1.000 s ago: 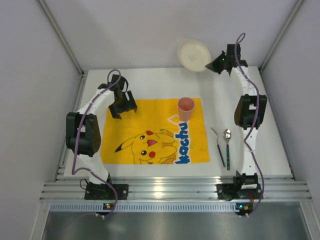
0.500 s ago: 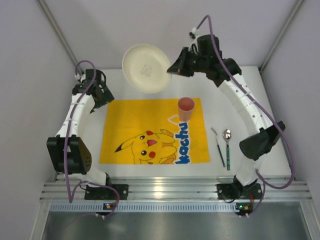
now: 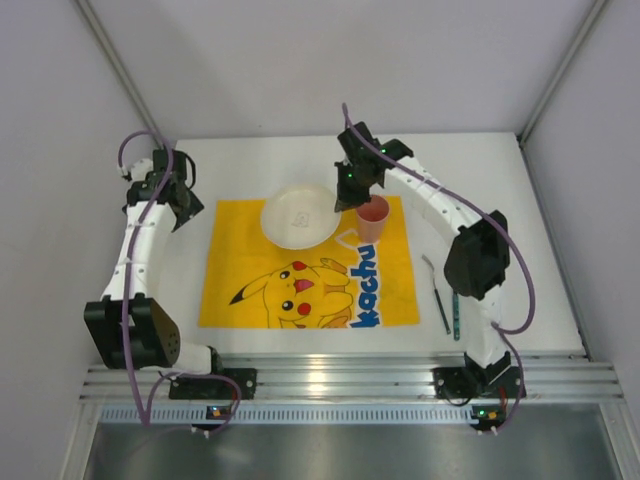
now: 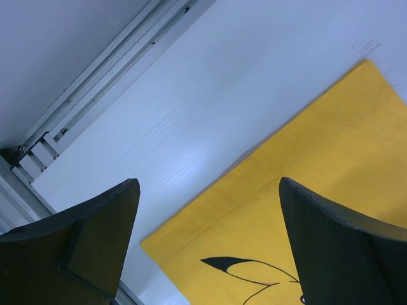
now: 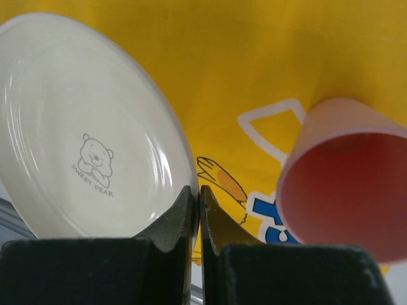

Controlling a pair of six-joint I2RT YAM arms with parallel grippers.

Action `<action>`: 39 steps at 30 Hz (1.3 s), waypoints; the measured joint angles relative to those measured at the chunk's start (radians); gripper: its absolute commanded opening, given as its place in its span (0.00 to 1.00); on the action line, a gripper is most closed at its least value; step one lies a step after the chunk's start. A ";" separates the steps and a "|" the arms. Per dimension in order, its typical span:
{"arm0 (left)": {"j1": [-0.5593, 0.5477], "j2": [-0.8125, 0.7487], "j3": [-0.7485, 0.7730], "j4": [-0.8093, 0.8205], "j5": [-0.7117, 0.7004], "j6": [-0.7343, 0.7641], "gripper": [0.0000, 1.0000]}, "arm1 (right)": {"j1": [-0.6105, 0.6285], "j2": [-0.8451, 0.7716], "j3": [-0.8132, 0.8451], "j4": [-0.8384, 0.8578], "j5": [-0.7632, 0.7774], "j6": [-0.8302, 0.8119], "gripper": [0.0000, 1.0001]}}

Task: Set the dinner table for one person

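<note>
A cream plate (image 3: 298,215) with a small bear print (image 5: 82,127) lies low over the upper part of the yellow Pikachu mat (image 3: 300,290). My right gripper (image 3: 345,193) is shut on its right rim, and the thin edge sits between the closed fingers (image 5: 196,190). I cannot tell whether the plate touches the mat. A pink cup (image 3: 372,218) stands just right of that gripper (image 5: 346,190). My left gripper (image 3: 172,203) hangs open and empty (image 4: 208,184) just left of the mat's far left corner (image 4: 318,190), over the white dinner table (image 3: 470,170).
A fork (image 3: 436,285) and a green-handled spoon (image 3: 456,315) lie on the table to the right of the mat, and my right arm partly covers the spoon. A ribbed aluminium rail (image 3: 350,380) runs along the near edge. Another rail (image 4: 95,82) borders the left side.
My right arm has carried the plate from the far right corner leftward and down onto the mat's upper part. My left gripper has left the mat for the table just left of its far left corner and opened wider.
</note>
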 measured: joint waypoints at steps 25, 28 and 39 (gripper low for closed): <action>0.000 -0.077 -0.072 0.001 0.071 -0.018 0.94 | 0.103 0.263 0.087 -0.086 0.051 -0.191 0.24; 0.000 -0.077 -0.072 0.001 0.073 -0.018 0.94 | 0.104 0.269 0.087 -0.085 0.040 -0.196 0.52; 0.000 -0.077 -0.081 0.019 0.114 -0.013 0.94 | 0.188 0.214 0.106 -0.097 0.049 -0.211 0.70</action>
